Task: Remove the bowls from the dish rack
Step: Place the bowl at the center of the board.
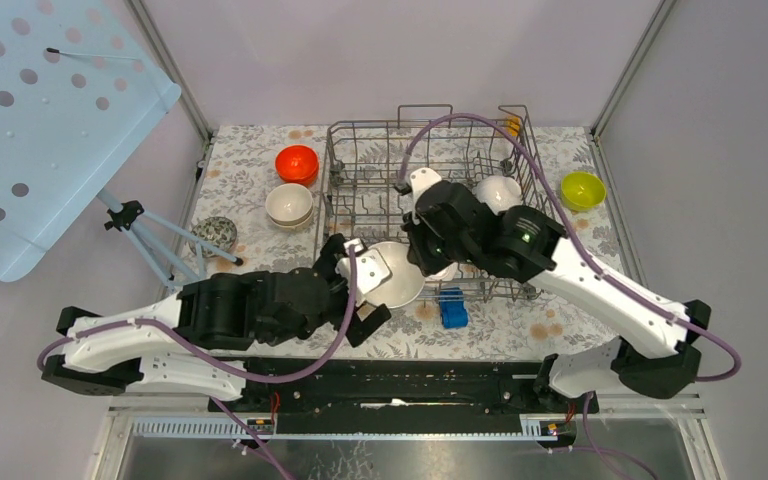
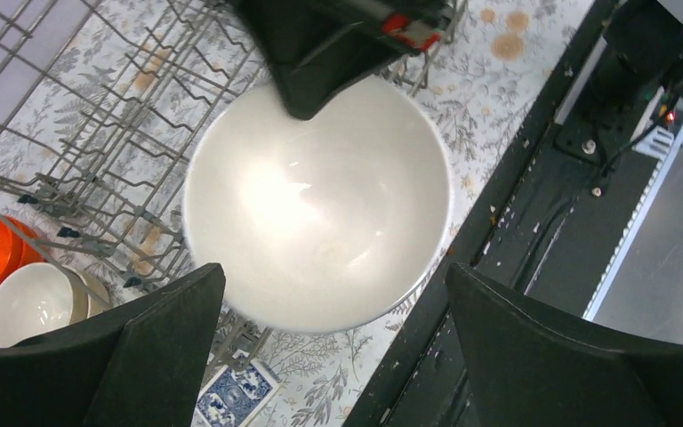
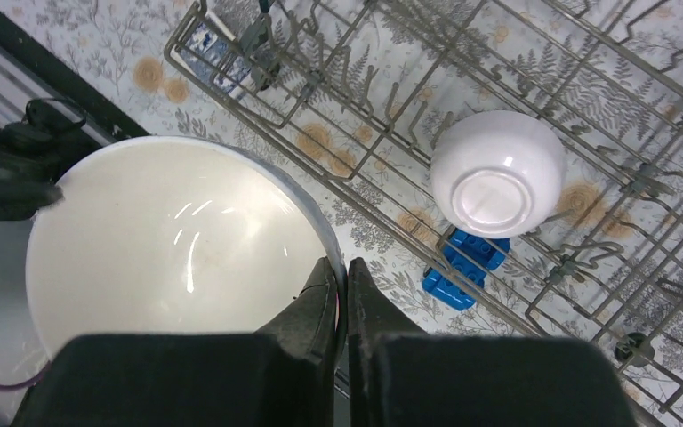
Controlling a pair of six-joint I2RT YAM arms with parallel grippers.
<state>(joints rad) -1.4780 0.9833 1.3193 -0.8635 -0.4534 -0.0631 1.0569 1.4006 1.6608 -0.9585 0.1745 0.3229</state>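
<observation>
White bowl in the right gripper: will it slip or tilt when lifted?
Probably slippery: the white bowl is glossy and the right gripper pinches only its thin rim. Held at one edge, it may tilt. It looks rigid, likely breakable; the left gripper is open.

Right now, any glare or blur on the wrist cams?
Left wrist: white bowl blown out at its centre, detail lost there. Right wrist: only thin streak reflections in it; upturned bowl and dish rack sharp. Top external: even light, no strong glare.
</observation>
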